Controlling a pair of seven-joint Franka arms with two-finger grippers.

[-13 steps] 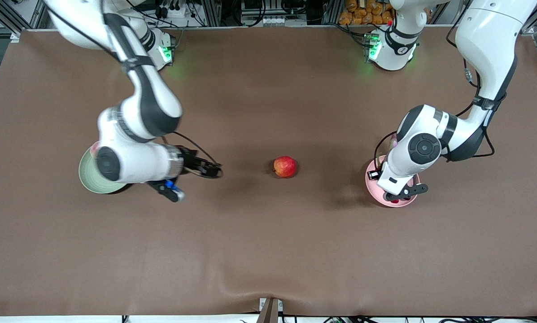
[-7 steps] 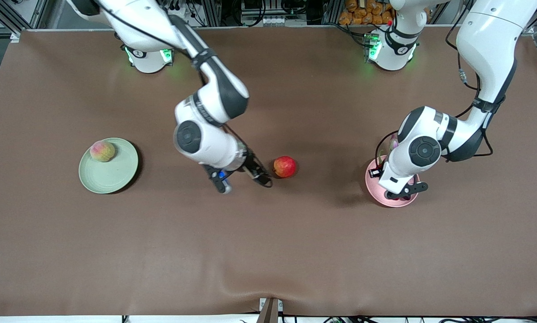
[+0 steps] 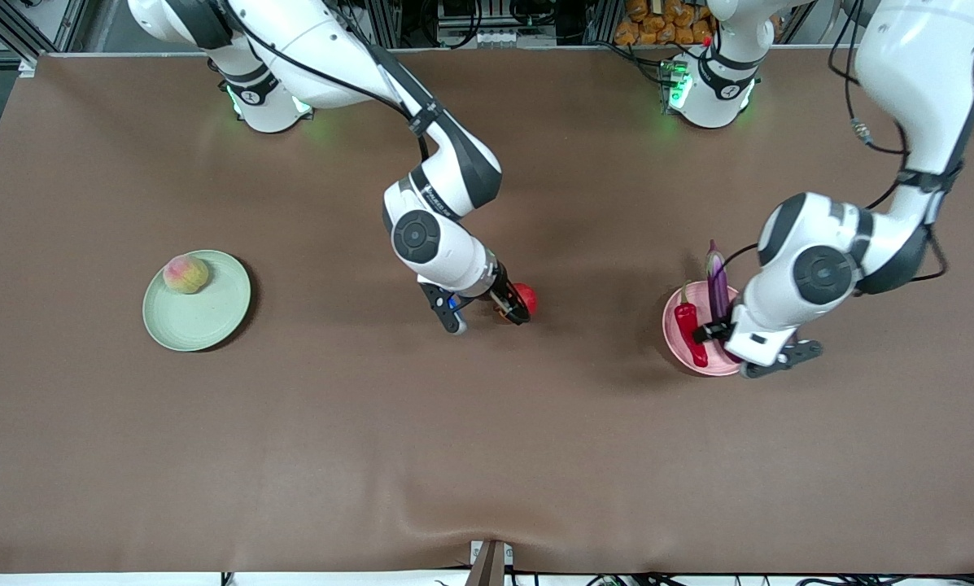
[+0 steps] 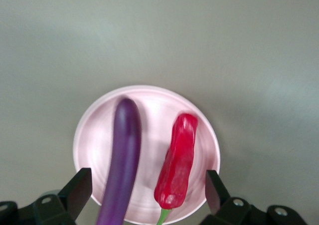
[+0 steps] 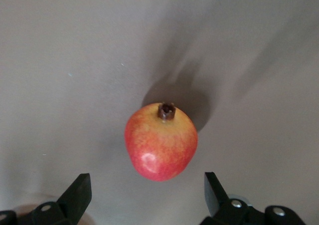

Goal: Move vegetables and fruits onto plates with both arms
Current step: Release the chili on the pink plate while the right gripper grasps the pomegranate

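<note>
A: What is done?
B: Peach (image 3: pixel 185 274) lies on the green plate (image 3: pixel 210 317); eggplant (image 3: pixel 718 286) and chili pepper (image 3: pixel 689 328) on the pink plate (image 3: pixel 674 338), left gripper (image 4: pixel 144 187) wide above.

A: What is left?
B: 1 red fruit (image 5: pixel 161 144), on the table between both plates, under the wide-open right gripper (image 5: pixel 144 190).

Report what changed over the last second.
The right gripper swung from the green plate to above the red fruit, open. The left gripper released the chili pepper beside the eggplant on the pink plate. Peach, fruit, plates unmoved.
</note>
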